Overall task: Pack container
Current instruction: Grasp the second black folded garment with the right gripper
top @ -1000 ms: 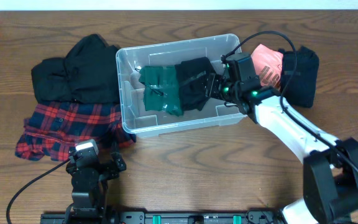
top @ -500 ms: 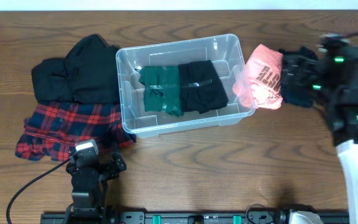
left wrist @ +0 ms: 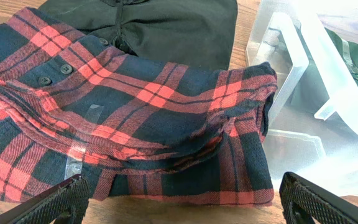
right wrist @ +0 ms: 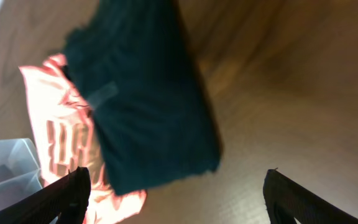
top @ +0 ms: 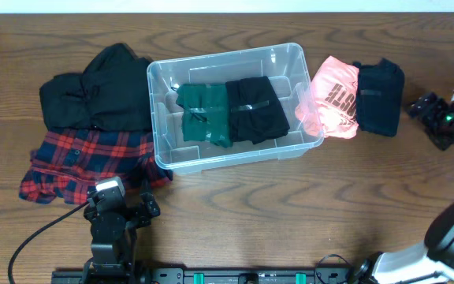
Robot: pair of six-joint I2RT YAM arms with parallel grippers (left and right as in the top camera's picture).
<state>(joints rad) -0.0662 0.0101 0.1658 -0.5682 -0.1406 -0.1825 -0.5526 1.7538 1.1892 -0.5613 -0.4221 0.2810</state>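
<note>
The clear container point(top: 158, 118) stands mid-table and holds a green garment point(top: 203, 113) and a black garment point(top: 254, 106) side by side. My right gripper point(top: 426, 118) is open and empty at the far right, facing a dark folded garment point(top: 379, 96) and a pink garment point(top: 333, 99). In the right wrist view the gripper point(right wrist: 176, 186) hangs above bare wood, just short of the dark garment point(right wrist: 142, 106). My left gripper point(top: 122, 207) is open and empty at the front left. In its wrist view the gripper point(left wrist: 182, 194) faces the hem of a red plaid shirt point(left wrist: 135, 106).
A black garment point(top: 93, 95) lies left of the container, partly over the plaid shirt point(top: 85, 162). The container's corner shows in the left wrist view point(left wrist: 303, 74) and in the right wrist view point(right wrist: 5, 162). The pink garment point(right wrist: 55, 143) touches the container's right wall.
My right gripper has left the container, where it was at the black garment, and swung to the table's far right. The black garment stays in the tub. The left arm has not moved.
</note>
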